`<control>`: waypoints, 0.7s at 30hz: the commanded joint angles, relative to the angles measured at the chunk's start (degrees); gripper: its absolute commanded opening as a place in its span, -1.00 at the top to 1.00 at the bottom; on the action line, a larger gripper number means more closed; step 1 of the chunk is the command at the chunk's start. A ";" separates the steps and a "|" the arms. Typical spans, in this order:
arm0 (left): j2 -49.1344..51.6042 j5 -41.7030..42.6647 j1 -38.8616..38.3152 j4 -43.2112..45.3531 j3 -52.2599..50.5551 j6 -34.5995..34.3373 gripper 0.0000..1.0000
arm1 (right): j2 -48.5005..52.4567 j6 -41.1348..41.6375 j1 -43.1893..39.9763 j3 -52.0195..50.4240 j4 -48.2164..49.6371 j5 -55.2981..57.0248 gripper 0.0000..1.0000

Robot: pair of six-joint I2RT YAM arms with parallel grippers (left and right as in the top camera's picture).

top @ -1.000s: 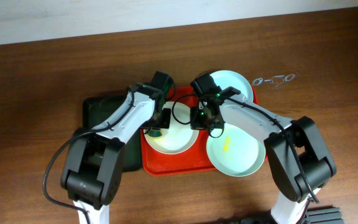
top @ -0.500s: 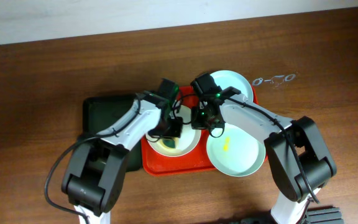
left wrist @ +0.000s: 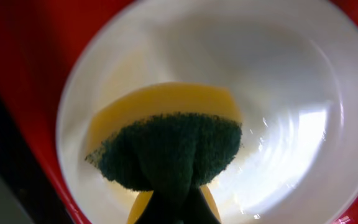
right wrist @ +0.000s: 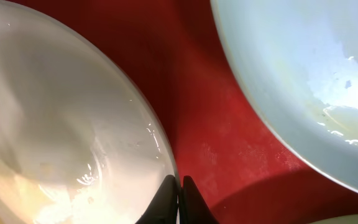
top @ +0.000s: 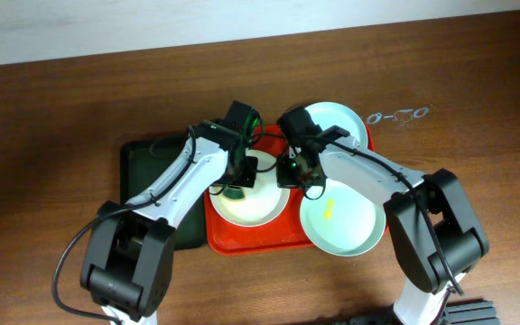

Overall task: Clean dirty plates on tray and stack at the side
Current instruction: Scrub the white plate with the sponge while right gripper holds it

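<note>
On the red tray [top: 242, 240] lies a white plate [top: 258, 200] with my left gripper [top: 238, 179] over it, shut on a green and yellow sponge [left wrist: 169, 149] held just above the plate's [left wrist: 291, 93] hollow. My right gripper [right wrist: 179, 190] is shut on this white plate's [right wrist: 61, 124] right rim, its fingertips pinching the edge above the tray [right wrist: 216, 130]. A mint plate [top: 346, 226] with a yellow smear [top: 329, 209] sits at the tray's right. Another mint plate [top: 341, 120] lies at the back right, and it also shows in the right wrist view [right wrist: 291, 68].
A dark green tray [top: 147, 162] lies left of the red one, partly under my left arm. A small clear object [top: 397, 115] rests on the wooden table [top: 61, 135] beyond the far mint plate.
My left gripper swept the sponge right and nearer across the white plate, then back toward its far left side. The right gripper has kept still on the rim.
</note>
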 commanded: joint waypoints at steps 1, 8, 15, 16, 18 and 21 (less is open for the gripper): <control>2.27 -4.07 0.37 2.38 -0.48 0.57 1.00 | -1.31 0.39 0.46 -0.31 0.09 -0.35 0.92; 9.86 3.34 0.26 2.54 -0.50 0.02 1.00 | -1.31 0.39 0.46 -0.31 0.09 -0.35 0.92; 8.87 20.22 0.37 1.95 0.04 2.64 1.00 | -1.31 0.39 0.46 -0.31 0.15 -0.35 0.92; 7.80 20.17 0.44 1.95 0.15 2.67 1.00 | -1.31 0.39 0.46 -0.31 0.13 -0.35 0.92; 5.84 18.43 0.44 1.55 0.15 2.67 1.00 | -1.31 0.39 0.46 -0.28 0.13 -0.66 0.92; 3.67 8.83 0.42 -1.62 0.15 2.67 1.00 | -1.33 0.37 -0.57 0.35 0.52 -5.22 0.70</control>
